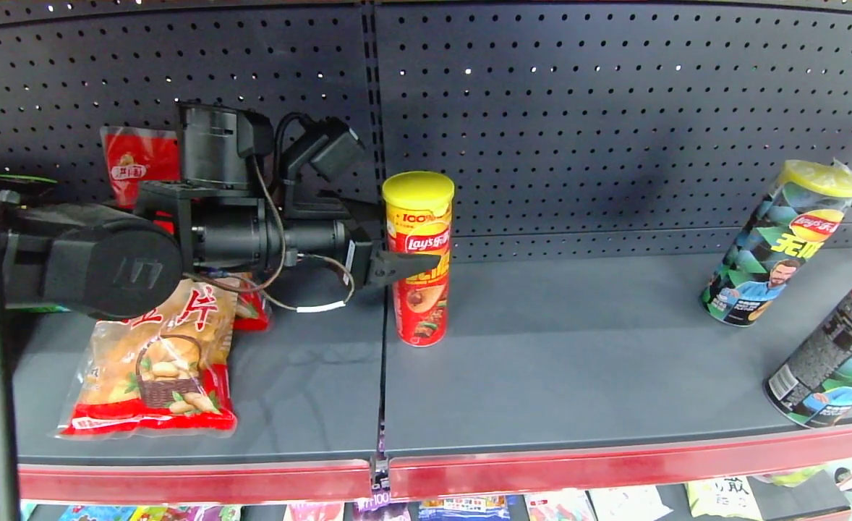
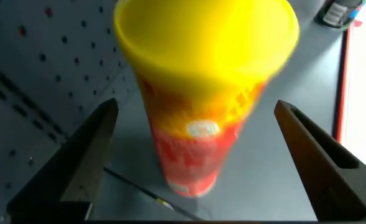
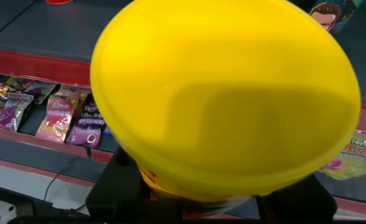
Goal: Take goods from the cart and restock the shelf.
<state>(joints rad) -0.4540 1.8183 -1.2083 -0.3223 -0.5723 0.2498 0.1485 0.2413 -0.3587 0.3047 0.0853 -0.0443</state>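
Observation:
A red chips can with a yellow lid (image 1: 419, 260) (image 2: 201, 93) stands upright on the grey shelf (image 1: 578, 362), just right of the panel seam. My left gripper (image 1: 410, 265) (image 2: 195, 109) is open around its upper half. Both fingers (image 2: 86, 162) stand clear of the can's sides. A dark-patterned chips can (image 1: 831, 347) hangs tilted at the shelf's right front. In the right wrist view its yellow lid (image 3: 223, 93) is close up, and my right gripper (image 3: 207, 208) is shut on the can beneath it.
A second dark-patterned can with a yellow lid (image 1: 780, 246) stands at the back right. Snack bags (image 1: 155, 362) lie on the shelf's left under my left arm. The red shelf lip (image 1: 614, 459) runs along the front, with a lower shelf of packets (image 3: 64, 115) below.

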